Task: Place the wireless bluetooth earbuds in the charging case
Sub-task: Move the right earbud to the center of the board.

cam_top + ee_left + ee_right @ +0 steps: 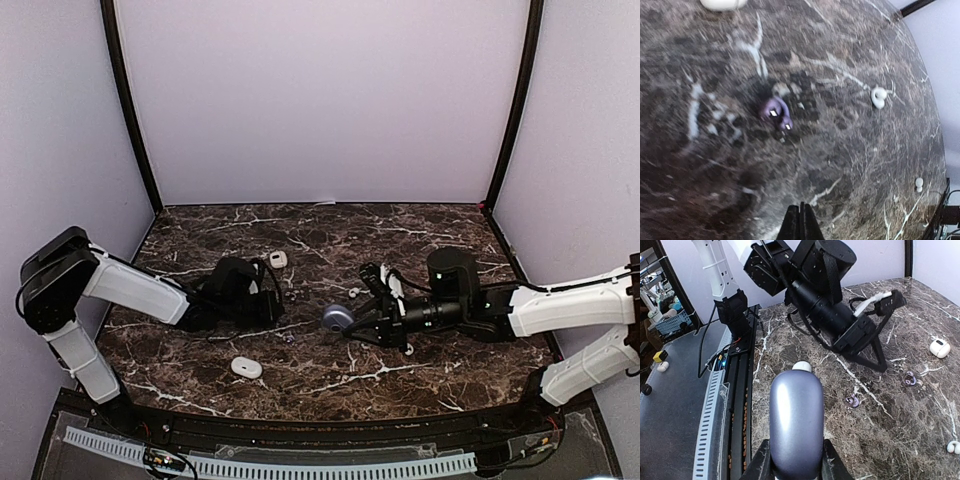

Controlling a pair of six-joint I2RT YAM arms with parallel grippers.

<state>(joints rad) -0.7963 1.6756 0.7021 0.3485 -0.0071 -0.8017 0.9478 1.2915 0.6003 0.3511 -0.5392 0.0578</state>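
My right gripper [796, 467] is shut on a lavender oval charging case [796, 425], closed and held just above the table middle [337, 318]. Two purple earbuds [852, 401] [910, 379] lie on the marble beyond it. A white earbud [953, 446] lies apart at the right [353, 292]. My left gripper [801, 222] is shut and empty, low over the marble [272, 300]. One purple earbud [776, 112] lies ahead of it, and the white earbud [879, 96] off to its right.
A white oval case [246, 367] lies near the front edge, another [278, 259] behind the left gripper. The left arm [830, 305] reaches across beyond the held case. A small white piece [919, 184] lies near the table's edge. Dark marble table [440, 370].
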